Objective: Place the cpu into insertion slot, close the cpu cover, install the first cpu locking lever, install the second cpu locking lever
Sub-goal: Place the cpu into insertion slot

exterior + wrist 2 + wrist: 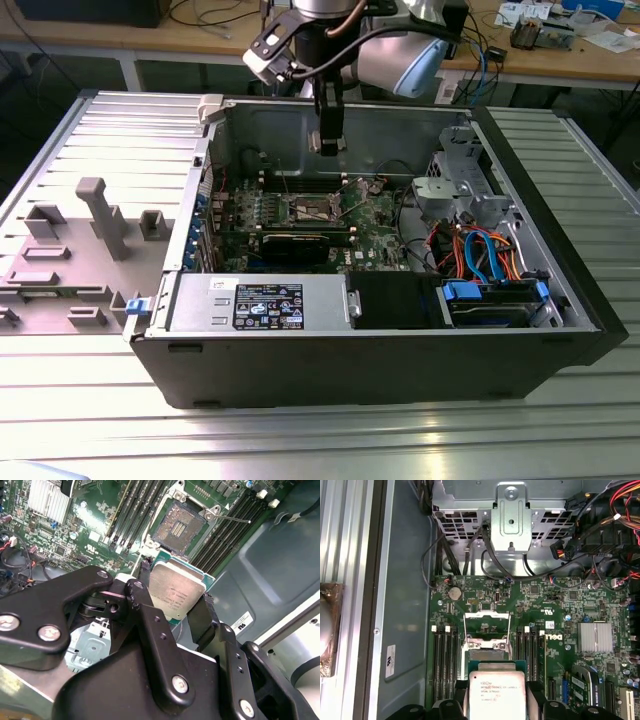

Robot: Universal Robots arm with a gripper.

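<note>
Motherboard [545, 600] backdrop, lettered cpu [175, 592] in hand [328, 145]

An open computer case [400, 365] lies on a ribbed metal table [300, 440]. Inside, a labelled power supply [260, 300] sits along the near wall, with orange and blue cables [480, 250] toward the exterior view's right. Grey fixtures [100, 215] stand on the exterior view's left.
</note>
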